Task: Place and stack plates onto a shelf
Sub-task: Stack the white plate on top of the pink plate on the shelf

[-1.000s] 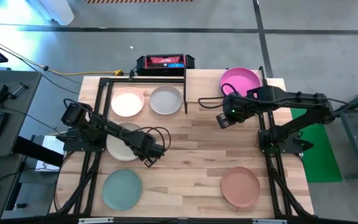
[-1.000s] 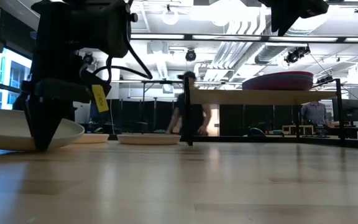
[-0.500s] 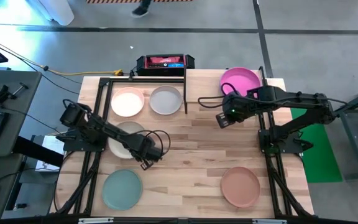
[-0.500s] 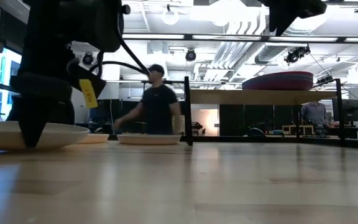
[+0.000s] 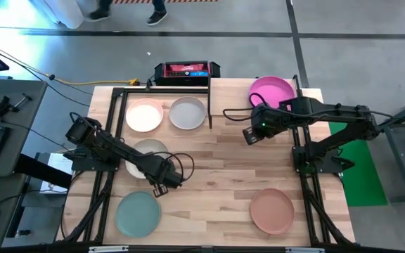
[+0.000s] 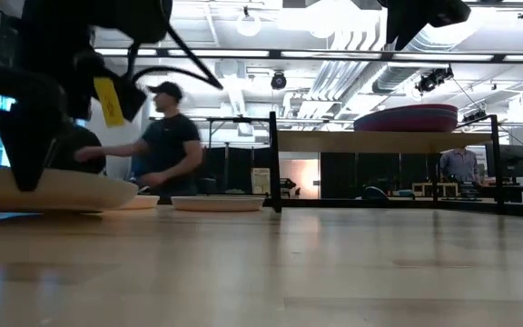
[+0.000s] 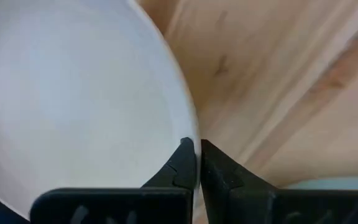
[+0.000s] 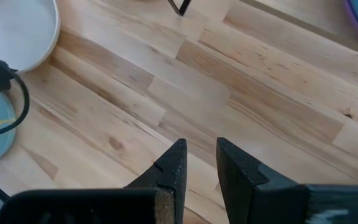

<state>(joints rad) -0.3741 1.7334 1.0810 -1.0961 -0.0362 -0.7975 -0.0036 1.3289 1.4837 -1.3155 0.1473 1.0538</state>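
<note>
My left gripper (image 5: 162, 185) is shut on the cream plate (image 5: 145, 153) left of the table's middle; the low view shows that plate (image 6: 53, 189) large at the left. My right gripper (image 5: 252, 134) hangs open over bare wood near the shelf (image 5: 230, 95), touching nothing. The magenta plate (image 5: 271, 91) tops a stack (image 6: 405, 118) on the shelf. Pale pink (image 5: 144, 114) and grey-white (image 5: 188, 112) plates lie flat near the far edge. Teal-green (image 5: 138, 213) and tan-brown (image 5: 272, 210) plates lie flat near the near edge. My left gripper pinches the cream plate's rim (image 7: 190, 132) between its two fingers, one finger on the inside of the rim and one outside. It comes from above, on the plate's near-right side. The plate sits about level; whether its underside is clear of the table I cannot tell.
A black box (image 5: 183, 69) sits beyond the far edge. Black frame posts (image 5: 209, 98) stand by the shelf and along the table's sides. Bare wood (image 5: 216, 183) lies between the plates. A person (image 6: 166, 136) walks in the room behind.
My left gripper has moved toward the near edge and slightly left, closing on the cream plate's rim. In the low view the plate has shifted slightly right. The right arm has kept still. A person has walked across behind the table.
</note>
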